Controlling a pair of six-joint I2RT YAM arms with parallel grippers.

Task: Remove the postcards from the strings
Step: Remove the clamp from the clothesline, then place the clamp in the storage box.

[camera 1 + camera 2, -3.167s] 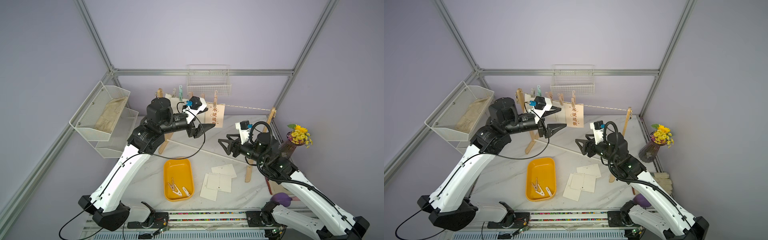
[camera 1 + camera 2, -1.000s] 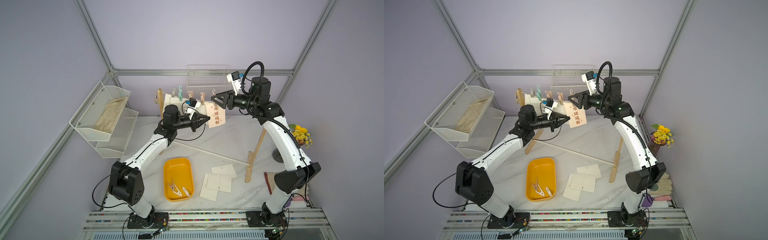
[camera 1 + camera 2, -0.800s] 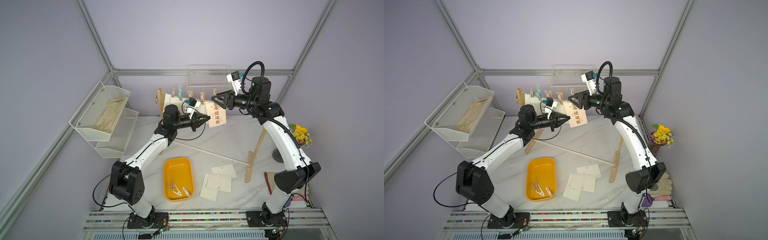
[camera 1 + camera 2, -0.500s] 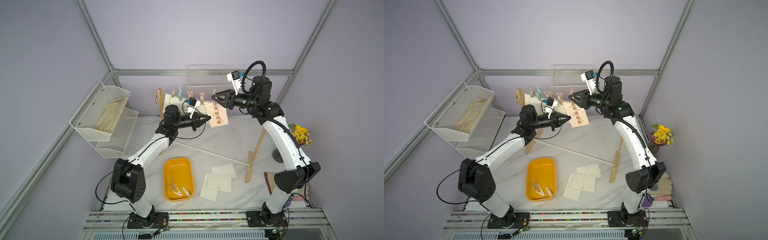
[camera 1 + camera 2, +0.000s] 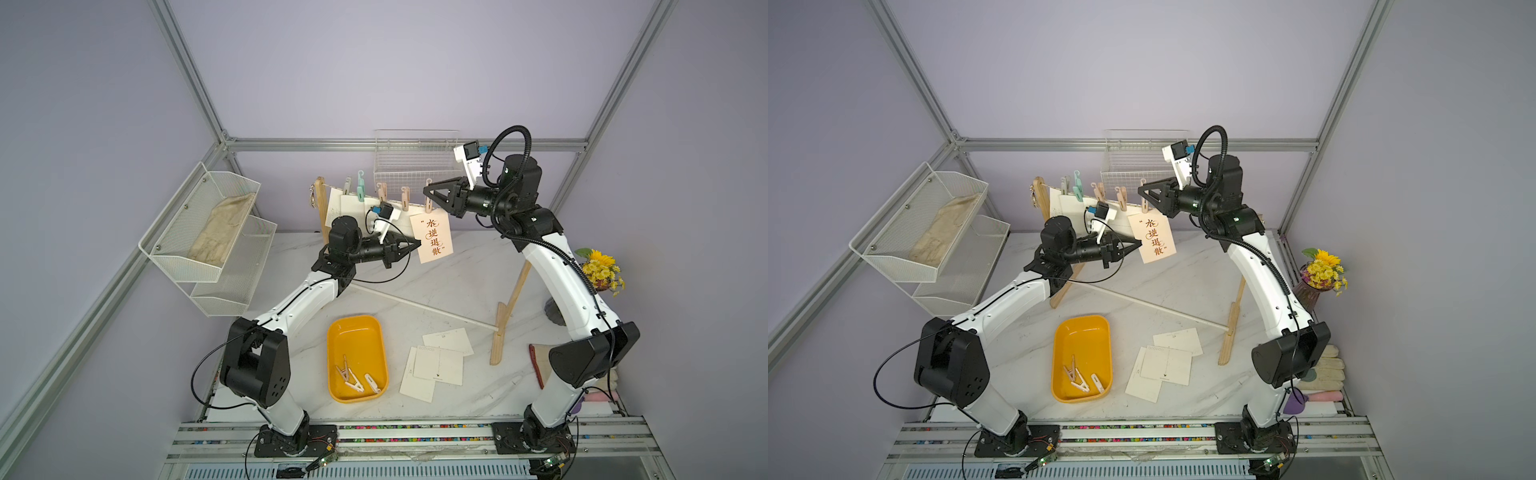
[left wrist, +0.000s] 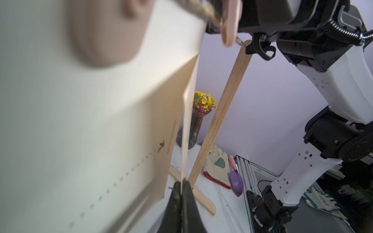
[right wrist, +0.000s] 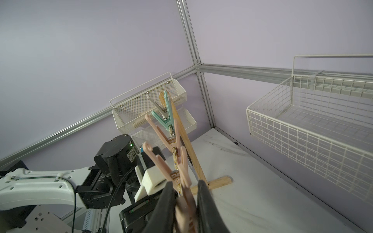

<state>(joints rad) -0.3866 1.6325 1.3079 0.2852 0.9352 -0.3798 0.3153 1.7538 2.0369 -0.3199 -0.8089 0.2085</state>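
A cream postcard with big Chinese characters hangs tilted from the string, held by a pink peg. My left gripper is shut on that card's lower left edge. My right gripper reaches in from the right, shut on the pink peg's legs. More white postcards hang further left under several pegs. Three postcards lie on the table.
A yellow tray holding loose pegs sits at the front centre. The wooden posts stand joined by a white rod. A wire basket hangs on the back wall, mesh shelves at the left, and a flower vase at the right.
My right gripper has closed onto the pink peg above the Chinese-character card. The left gripper has closed on the card's edge, and the card has tilted a little.
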